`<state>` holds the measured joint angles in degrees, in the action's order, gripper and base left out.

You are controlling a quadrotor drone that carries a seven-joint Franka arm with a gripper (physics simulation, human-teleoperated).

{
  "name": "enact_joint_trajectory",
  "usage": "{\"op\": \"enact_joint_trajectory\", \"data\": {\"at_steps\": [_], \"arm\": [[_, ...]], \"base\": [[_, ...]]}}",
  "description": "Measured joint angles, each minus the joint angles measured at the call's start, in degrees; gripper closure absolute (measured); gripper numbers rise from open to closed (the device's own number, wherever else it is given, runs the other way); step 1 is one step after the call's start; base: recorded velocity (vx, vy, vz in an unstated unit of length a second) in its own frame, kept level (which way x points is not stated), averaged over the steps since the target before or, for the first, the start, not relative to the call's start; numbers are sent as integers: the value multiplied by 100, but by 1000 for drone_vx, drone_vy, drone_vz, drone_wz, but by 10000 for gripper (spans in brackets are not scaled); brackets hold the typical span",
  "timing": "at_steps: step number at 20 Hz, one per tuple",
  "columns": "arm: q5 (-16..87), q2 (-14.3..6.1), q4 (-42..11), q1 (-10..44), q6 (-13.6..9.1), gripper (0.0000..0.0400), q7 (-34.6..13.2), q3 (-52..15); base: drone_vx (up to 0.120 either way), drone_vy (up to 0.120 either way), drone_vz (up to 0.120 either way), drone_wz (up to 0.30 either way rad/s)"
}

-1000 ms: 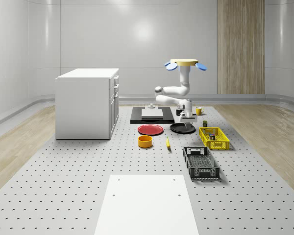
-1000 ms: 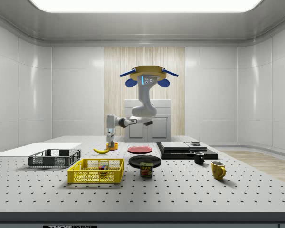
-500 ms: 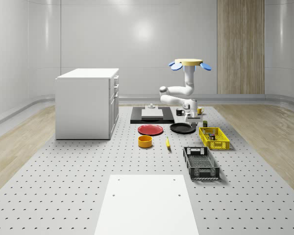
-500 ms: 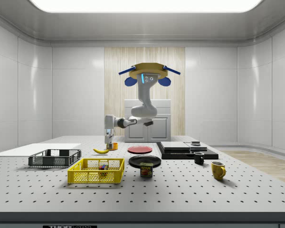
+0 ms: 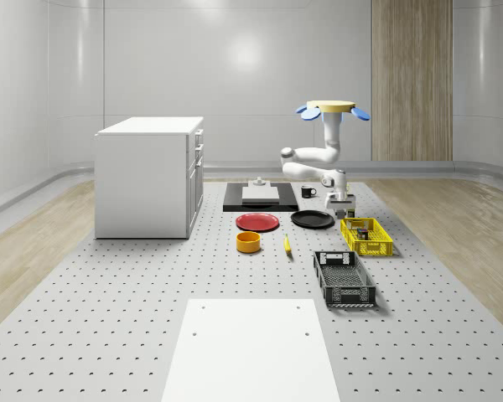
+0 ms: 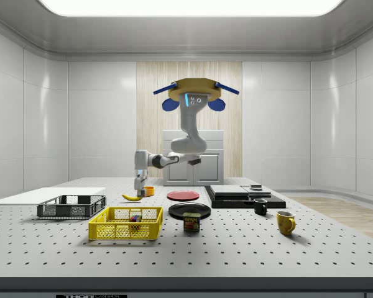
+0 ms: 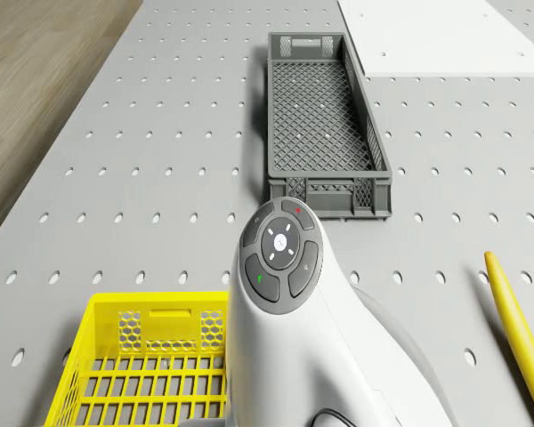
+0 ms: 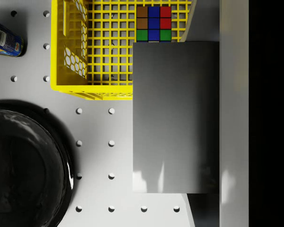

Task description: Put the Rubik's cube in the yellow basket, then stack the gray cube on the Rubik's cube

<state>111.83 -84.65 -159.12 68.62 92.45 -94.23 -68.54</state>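
Drone [image 5: 334,108] hovering above far right part of surface [image 5: 151,335], near yellow basket [image 5: 366,236]; arm bent down toward basket's far end. Gripper [image 5: 342,203] pinching gray cube [image 8: 176,116], held well above surface at basket's near rim in wrist view. Rubik's cube [image 8: 154,23] inside yellow basket, on its floor, beyond gray cube. Black plate [image 5: 312,219] just beside basket, toward whole-scene view's left. Gray basket [image 5: 344,279] nearer camera, lower right of centre. Banana [image 5: 287,244] left of gray basket.
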Motion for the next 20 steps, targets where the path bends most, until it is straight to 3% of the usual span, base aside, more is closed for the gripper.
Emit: {"op": "enact_joint_trajectory", "data": {"at_steps": [3,10,13,17,20], "arm": [[-3,-7,0,3,6,150,-2,-1],[-10,-22,2,9,20,150,-7,-3],[-12,-28,2,11,26,150,-9,-3],[-16,-35,3,15,33,150,-11,-4],[-18,-41,3,17,38,150,-13,-5]], "base": [[0,120,0,0],[0,120,-80,0],[0,120,0,0],[0,120,-110,0],[0,120,0,0]]}}
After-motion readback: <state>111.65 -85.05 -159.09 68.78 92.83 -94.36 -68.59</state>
